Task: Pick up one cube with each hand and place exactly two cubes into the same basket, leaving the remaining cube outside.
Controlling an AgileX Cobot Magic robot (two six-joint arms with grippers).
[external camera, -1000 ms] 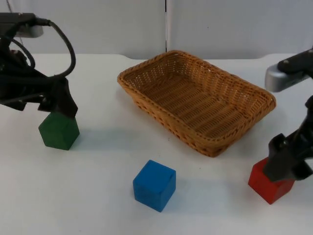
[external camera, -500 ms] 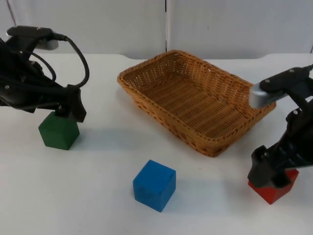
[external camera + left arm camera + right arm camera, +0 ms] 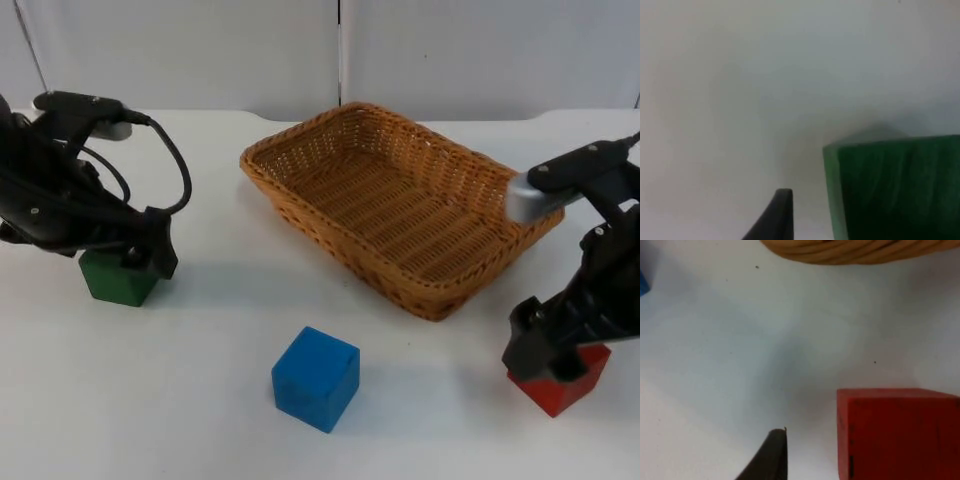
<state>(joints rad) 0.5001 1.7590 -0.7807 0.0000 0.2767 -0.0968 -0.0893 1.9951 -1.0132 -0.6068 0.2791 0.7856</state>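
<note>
Three cubes and one basket on a white worktop (image 3: 220,400). The green cube (image 3: 118,279) stands at the left, partly covered by the left end effector (image 3: 135,258), which sits low over its top; in the left wrist view one black fingertip (image 3: 775,216) stands just beside the green cube's face, apart from it. The fingers of this end effector are wide open. The red cube (image 3: 560,381) stands at the right, near the front corner of the basket (image 3: 400,205), with the right end effector (image 3: 548,350) low over its left side; its fingers are wide open too. The blue cube (image 3: 316,378) stands alone in front, between the two others, well apart from both end effectors. The wicker basket, rectangular and set at a slant, holds no cube.
</note>
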